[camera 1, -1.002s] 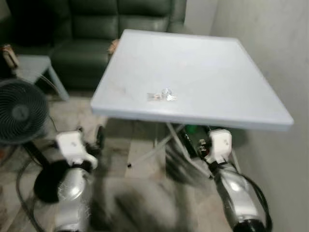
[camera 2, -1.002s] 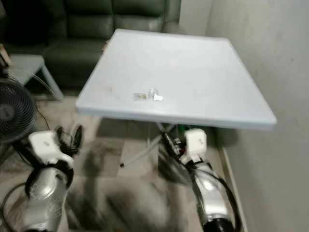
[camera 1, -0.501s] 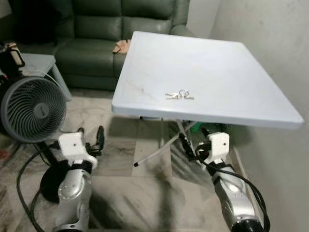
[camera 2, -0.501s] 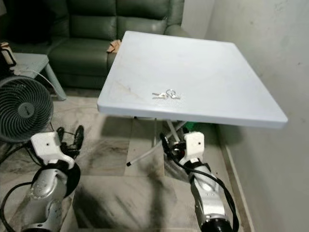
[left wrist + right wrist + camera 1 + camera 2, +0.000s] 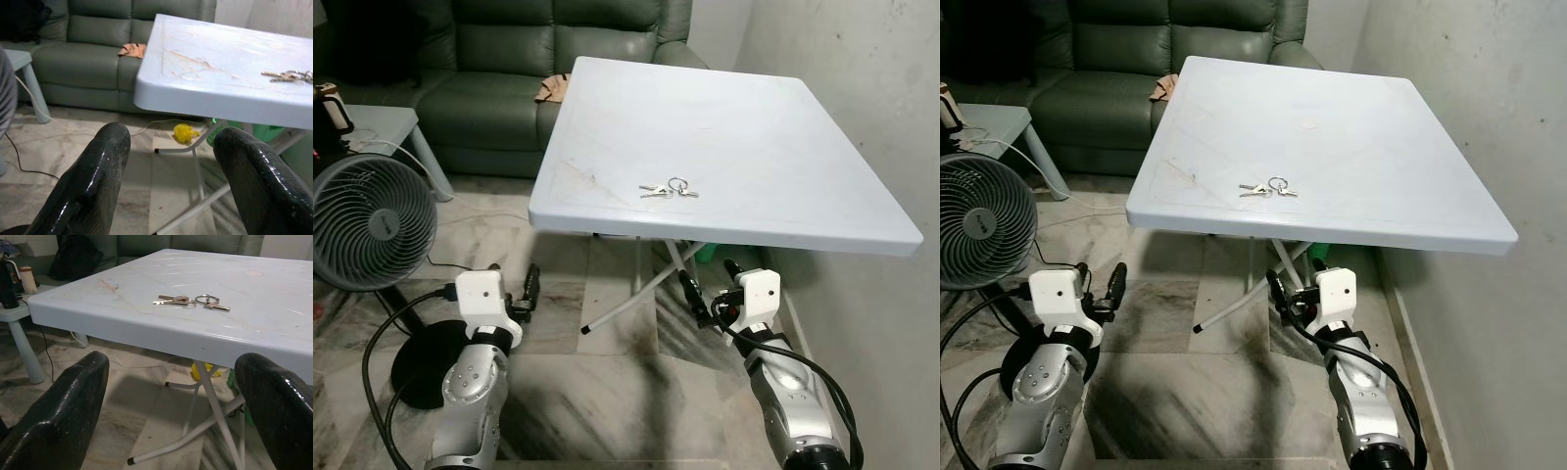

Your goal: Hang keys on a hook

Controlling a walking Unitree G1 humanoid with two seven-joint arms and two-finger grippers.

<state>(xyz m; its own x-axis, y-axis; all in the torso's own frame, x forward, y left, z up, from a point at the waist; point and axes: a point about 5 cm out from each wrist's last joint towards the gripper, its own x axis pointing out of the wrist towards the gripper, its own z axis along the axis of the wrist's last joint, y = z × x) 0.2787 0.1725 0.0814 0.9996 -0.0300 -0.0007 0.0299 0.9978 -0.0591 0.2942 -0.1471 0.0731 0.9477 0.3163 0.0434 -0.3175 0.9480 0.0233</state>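
A small bunch of silver keys (image 5: pixel 668 189) on a ring lies flat on the white folding table (image 5: pixel 734 127), close to its near edge. Both arms are held in front of me, the grippers a little above tabletop height. My left gripper (image 5: pixel 517 284) is open over the floor, to the left of the table's near corner. My right gripper (image 5: pixel 708 284) is open in front of the table's near edge. In the right wrist view the keys (image 5: pixel 193 299) lie above and ahead of the spread fingers (image 5: pixel 63 416). From the left wrist they (image 5: pixel 288 75) sit far off to one side.
A standing fan (image 5: pixel 367 220) with a floor cable is at my left. A green sofa (image 5: pixel 509 59) with a brown cloth (image 5: pixel 551 90) is behind the table, a small grey side table (image 5: pixel 386 127) beside it. A wall (image 5: pixel 862 88) runs along the right. Table legs (image 5: pixel 636 294) cross underneath.
The camera moved and the blur has cleared, so the table now looks sharper. The keys lie where they were. Both grippers stay open.
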